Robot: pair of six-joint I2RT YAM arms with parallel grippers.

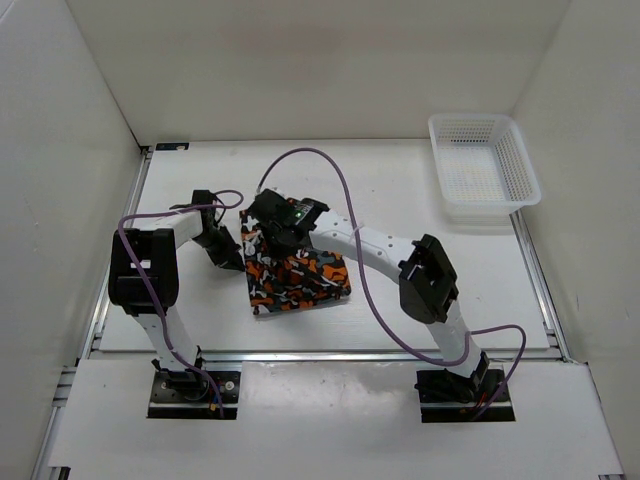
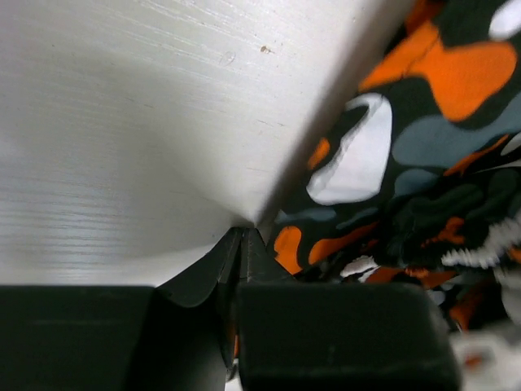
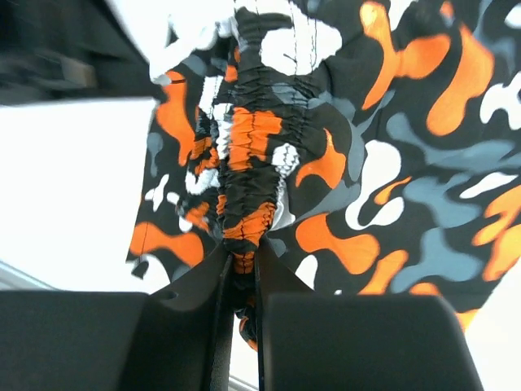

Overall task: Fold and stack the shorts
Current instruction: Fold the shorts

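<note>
The left gripper sits low on the white table, at the left edge of the shorts. In the left wrist view its black fingers are pressed together, and a sliver of orange cloth shows between them, so they seem pinched on that edge.

The shorts lie near the middle of the table as a flat, roughly rectangular folded packet printed with orange, white, black and grey blotches. The packet is nearly square and is slightly skewed, with its right end turned a little farther away.

The gathered elastic waistband is held up over the left-middle part of the shorts. There the right gripper comes down from above, its jaws clamped on the bunched band.

Well apart, at the far right of the table, stands a white plastic mesh basket.
</note>
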